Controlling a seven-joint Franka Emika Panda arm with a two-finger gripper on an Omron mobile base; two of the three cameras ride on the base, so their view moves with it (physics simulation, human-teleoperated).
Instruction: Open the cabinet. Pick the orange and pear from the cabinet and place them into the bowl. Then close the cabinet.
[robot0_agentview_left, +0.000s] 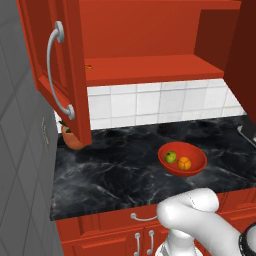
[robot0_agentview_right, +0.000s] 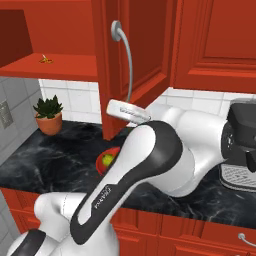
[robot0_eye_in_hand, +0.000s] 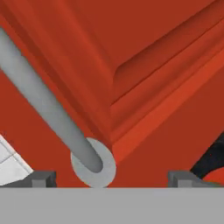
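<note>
cabinet (robot0_agentview_left: 150, 45): both doors open, top of frame
bowl (robot0_agentview_left: 197, 167): on table, centre-right, holds orange (robot0_agentview_left: 184, 162) and pear (robot0_agentview_left: 170, 157)
end effector (robot0_eye_in_hand: 107, 177): open, at door handle (robot0_eye_in_hand: 43, 109) base

the left base view looks forward and down from behind the arm's left at the open cabinet (robot0_agentview_left: 150, 50), counter (robot0_agentview_left: 125, 175) and bowl (robot0_agentview_left: 182, 159). the right base view faces the same spot from the right. the hand view sits close against a door handle (robot0_eye_in_hand: 48, 109).
</note>
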